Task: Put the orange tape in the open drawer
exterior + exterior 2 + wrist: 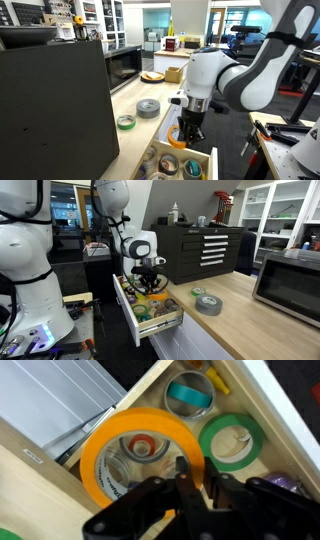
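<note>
placing step in hand: orange tape (150, 420) clamped by its rim in the pincer (197, 475), frame centre, over the open drawer (265, 400); lowering, then release, judged next.

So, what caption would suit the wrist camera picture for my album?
The claw grips the orange tape by its rim over the open drawer, where a green roll lies.
</note>
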`<state>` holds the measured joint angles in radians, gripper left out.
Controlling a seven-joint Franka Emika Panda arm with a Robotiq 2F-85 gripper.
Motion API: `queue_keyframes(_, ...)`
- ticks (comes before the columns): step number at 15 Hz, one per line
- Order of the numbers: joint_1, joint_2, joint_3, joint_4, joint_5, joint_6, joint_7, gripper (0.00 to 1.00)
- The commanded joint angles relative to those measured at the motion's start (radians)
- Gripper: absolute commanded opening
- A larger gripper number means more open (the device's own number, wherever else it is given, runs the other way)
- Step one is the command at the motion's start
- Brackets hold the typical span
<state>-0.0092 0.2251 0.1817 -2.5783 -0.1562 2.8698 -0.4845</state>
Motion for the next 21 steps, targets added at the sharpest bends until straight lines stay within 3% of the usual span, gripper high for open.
queue_keyframes(1,0.031,-0.127,0.008,-0.169,-0.004,0.075,0.040,0.10)
queue_keyframes(5,0.068,-0.102,0.003,-0.201,-0.025,0.154,0.064,0.10)
queue_keyframes(10,0.105,-0.030,-0.035,-0.157,-0.058,0.214,0.078,0.10)
queue_keyframes(17,0.167,0.221,-0.135,-0.009,-0.047,0.311,0.060,0.10)
queue_keyframes(21,0.155,0.379,-0.134,0.100,-0.083,0.322,0.095,0.10)
